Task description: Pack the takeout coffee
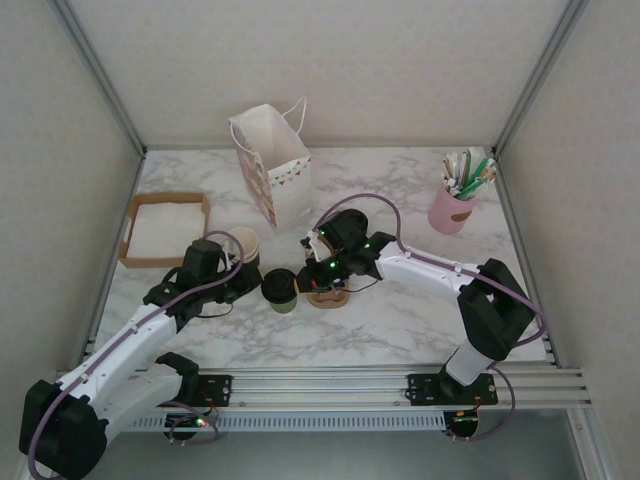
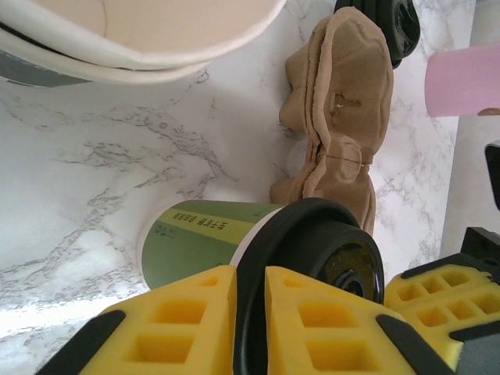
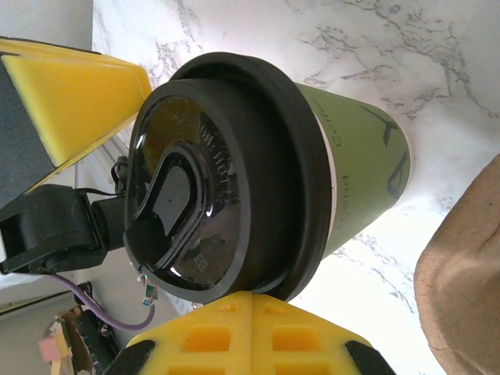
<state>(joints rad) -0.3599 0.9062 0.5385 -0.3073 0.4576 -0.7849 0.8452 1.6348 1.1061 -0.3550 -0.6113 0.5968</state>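
**Desk:** What print does the coffee point(image 1: 280, 289) carry?

**Photographer:** Raised lettering on the black lid point(image 3: 211, 172) appears to read "HOT". A pale-green label point(image 2: 205, 226) on the olive cup holds small print, illegible.

**Desk:** Where is it?

**Photographer:** Upright on the bench point(image 1: 400, 320), between the stacked cups point(image 1: 243, 246) and the carrier point(image 1: 328, 296).

**Desk:** The arms?

**Photographer:** Both reach inward, flanking it. The right gripper point(image 3: 251, 308), pads together, touches the lid's rim. The left gripper point(image 2: 250, 273) has its pads nearly together, the rim showing in the slit. Whether it clamps, I cannot tell.
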